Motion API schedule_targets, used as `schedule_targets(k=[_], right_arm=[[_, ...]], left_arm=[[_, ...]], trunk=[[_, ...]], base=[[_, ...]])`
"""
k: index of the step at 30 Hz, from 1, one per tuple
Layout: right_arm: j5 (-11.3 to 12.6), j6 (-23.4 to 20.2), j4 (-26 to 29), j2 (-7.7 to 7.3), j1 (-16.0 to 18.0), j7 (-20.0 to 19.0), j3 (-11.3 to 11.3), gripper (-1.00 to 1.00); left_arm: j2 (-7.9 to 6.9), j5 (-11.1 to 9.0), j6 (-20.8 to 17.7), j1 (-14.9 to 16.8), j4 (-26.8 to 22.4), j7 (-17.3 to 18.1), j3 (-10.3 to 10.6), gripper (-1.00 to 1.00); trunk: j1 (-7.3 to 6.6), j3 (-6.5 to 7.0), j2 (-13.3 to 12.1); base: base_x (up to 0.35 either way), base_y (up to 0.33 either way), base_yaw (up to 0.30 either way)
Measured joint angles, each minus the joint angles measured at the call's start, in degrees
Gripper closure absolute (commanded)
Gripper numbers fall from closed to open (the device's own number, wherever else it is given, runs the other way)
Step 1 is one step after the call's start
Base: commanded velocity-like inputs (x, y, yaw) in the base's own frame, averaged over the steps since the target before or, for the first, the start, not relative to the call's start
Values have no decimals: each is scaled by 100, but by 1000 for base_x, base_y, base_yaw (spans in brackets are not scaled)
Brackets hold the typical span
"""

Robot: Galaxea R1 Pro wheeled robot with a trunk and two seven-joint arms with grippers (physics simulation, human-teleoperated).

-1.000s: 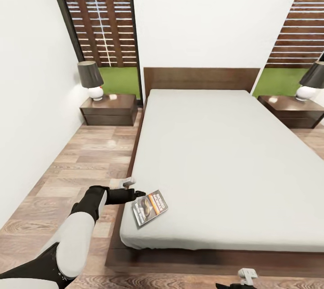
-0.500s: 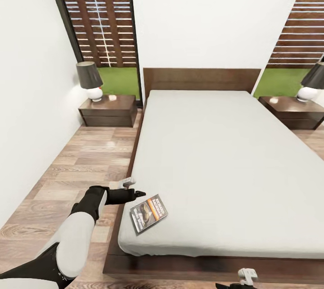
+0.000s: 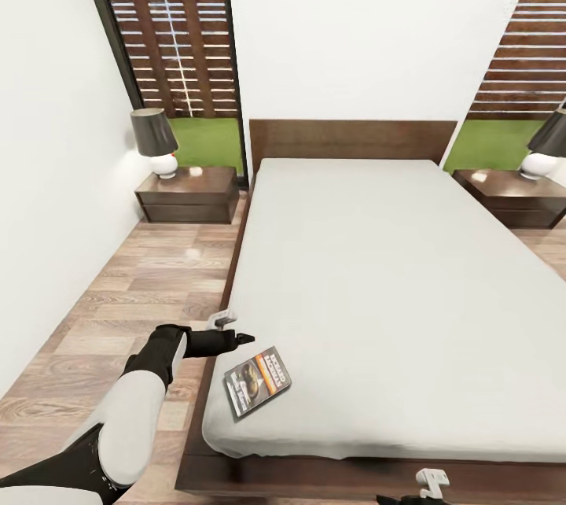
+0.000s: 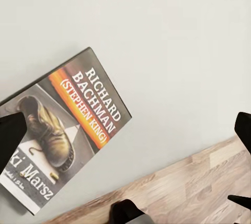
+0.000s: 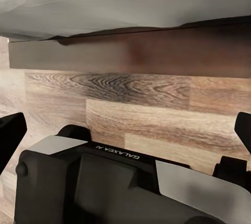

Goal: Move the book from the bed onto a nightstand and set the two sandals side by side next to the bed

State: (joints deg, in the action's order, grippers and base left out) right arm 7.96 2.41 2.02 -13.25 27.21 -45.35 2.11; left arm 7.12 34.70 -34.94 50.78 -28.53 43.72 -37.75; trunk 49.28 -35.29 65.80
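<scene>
The book (image 3: 258,381) lies flat on the grey mattress of the bed (image 3: 393,285), near its foot-end left corner. In the left wrist view the book (image 4: 63,130) shows its cover with white "RICHARD BACHMAN" lettering and an orange band. My left gripper (image 3: 238,334) hovers open just above and left of the book, at the mattress edge; its fingers (image 4: 10,130) stand wide apart and hold nothing. My right gripper (image 3: 424,487) hangs low at the bed's foot, open (image 5: 127,132) and holding nothing. A nightstand (image 3: 189,193) stands left of the headboard, another nightstand (image 3: 515,195) on the right. The two sandals are out of view.
Each nightstand carries a dark-shaded lamp (image 3: 155,141), leaving bare top beside it. A strip of wood floor (image 3: 141,293) runs between the bed and the left white wall. The right wrist view faces the dark bed frame (image 5: 130,51) and my own base (image 5: 104,182).
The whole view has crept forward: the bed's foot edge and the book sit lower in the picture. Relative to the book, my left gripper is now slightly farther along. Nothing was grasped.
</scene>
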Motion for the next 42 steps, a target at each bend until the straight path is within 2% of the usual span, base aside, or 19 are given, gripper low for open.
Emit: schedule_targets(k=[10,42], right_arm=[[0,6,0,2,0,5,0,-100],[-1,9,0,8,0,22,-1,-100]], left_arm=[[0,0,0,-1,0,1,0,-100],[0,1,0,1,0,1,0,-100]], trunk=[[0,-10,0],[0,-293,0]], base=[[0,0,0],[0,0,0]])
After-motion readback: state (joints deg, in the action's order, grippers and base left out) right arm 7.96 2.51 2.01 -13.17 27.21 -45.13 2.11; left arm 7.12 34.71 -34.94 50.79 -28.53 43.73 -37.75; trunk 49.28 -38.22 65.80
